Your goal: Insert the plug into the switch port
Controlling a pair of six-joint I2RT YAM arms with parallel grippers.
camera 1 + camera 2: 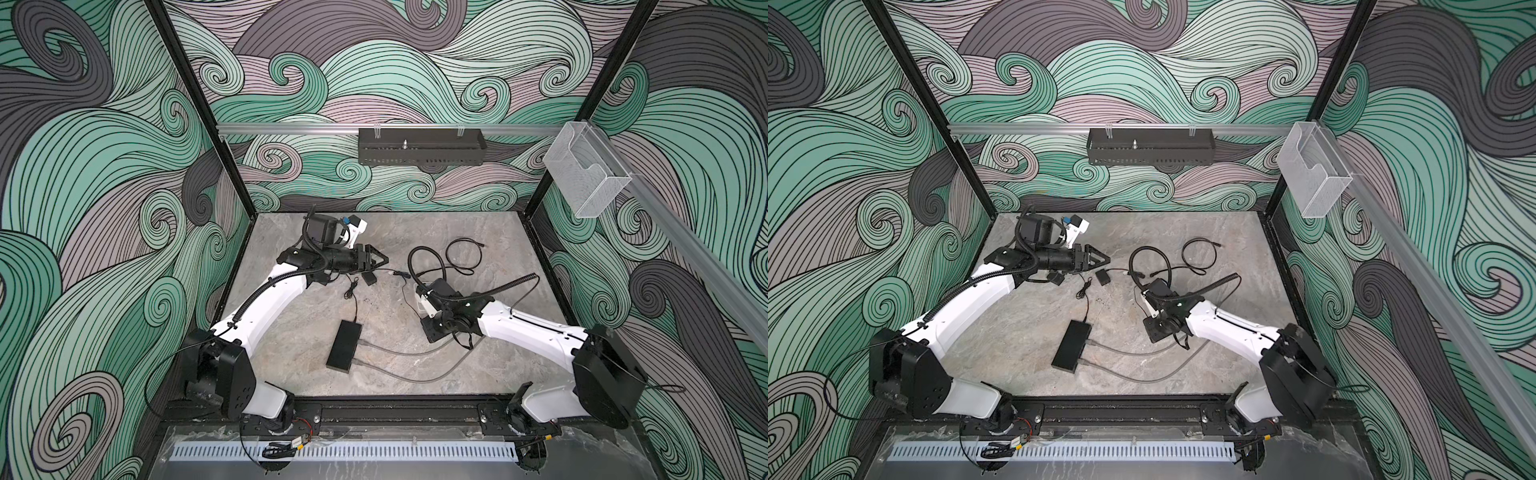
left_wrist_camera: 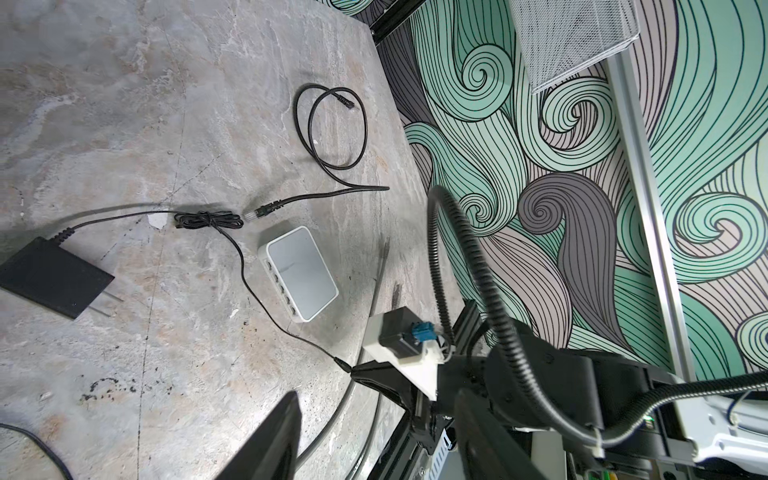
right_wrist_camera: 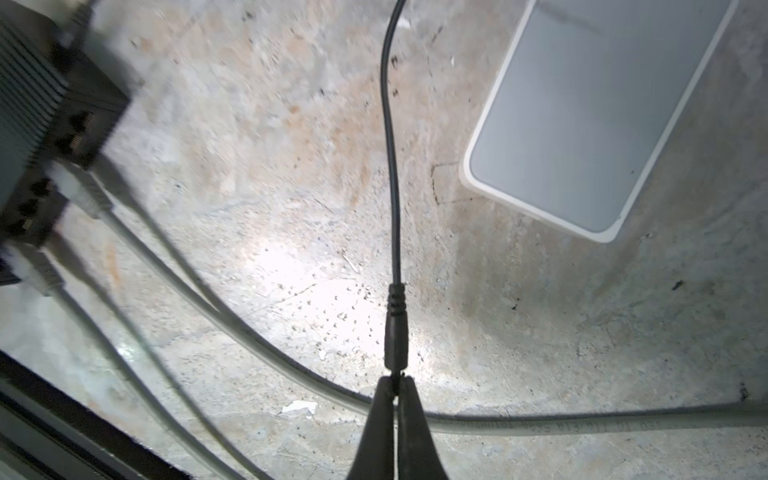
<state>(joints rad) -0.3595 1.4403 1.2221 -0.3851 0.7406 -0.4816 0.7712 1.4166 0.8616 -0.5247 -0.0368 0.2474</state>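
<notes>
The plug [image 3: 397, 328] is a small black barrel connector on a thin black cord. My right gripper [image 3: 397, 380] is shut on its tip, just above the stone tabletop. The plug [image 2: 345, 365] also shows in the left wrist view, at the right gripper's tip. The white switch [image 2: 297, 272] lies flat a short way off, with a row of ports along one side, and its grey top [image 3: 582, 124] is beside the cord. The right wrist mostly hides it in both top views. My left gripper [image 1: 384, 259] hovers open at the back left, holding nothing.
A black box with ports [image 1: 344, 346] lies toward the front left of the table with two grey cables [image 1: 399, 353] plugged in; one cable [image 3: 582, 424] runs under my right gripper. The cord's black power adapter [image 2: 50, 274] lies near my left gripper. A coiled black network cable [image 1: 461, 257] lies at the back right.
</notes>
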